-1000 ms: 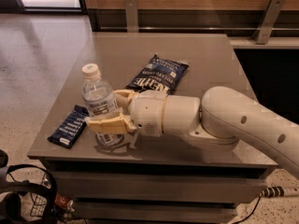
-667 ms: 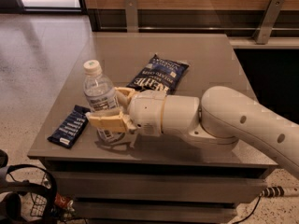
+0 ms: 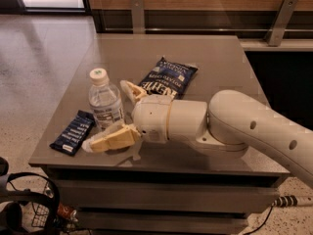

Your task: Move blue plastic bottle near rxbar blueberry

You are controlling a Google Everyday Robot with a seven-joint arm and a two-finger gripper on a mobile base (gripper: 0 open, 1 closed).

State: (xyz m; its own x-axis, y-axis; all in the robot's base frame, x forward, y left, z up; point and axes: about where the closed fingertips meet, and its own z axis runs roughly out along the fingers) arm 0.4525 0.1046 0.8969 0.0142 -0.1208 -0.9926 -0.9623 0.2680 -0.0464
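Grey worktop (image 3: 215,58) in a room with a polished floor, wood panelling behind. The bottle (image 3: 104,101) stands upright near the left edge, just right of the rxbar (image 3: 73,132), so the placement looks done. The gripper (image 3: 105,115) sits spread around the bottle, one finger on the far right and one across its near side, apparently released rather than squeezing.

The risk is in pulling away. A finger dragged sideways could clip the tall bottle and tip it onto the bar or off the left edge. The near finger could also shove the bar toward the near edge.

The bottle is capped; I cannot tell its fill level. The chip bag (image 3: 168,77) farther back looks sealed.
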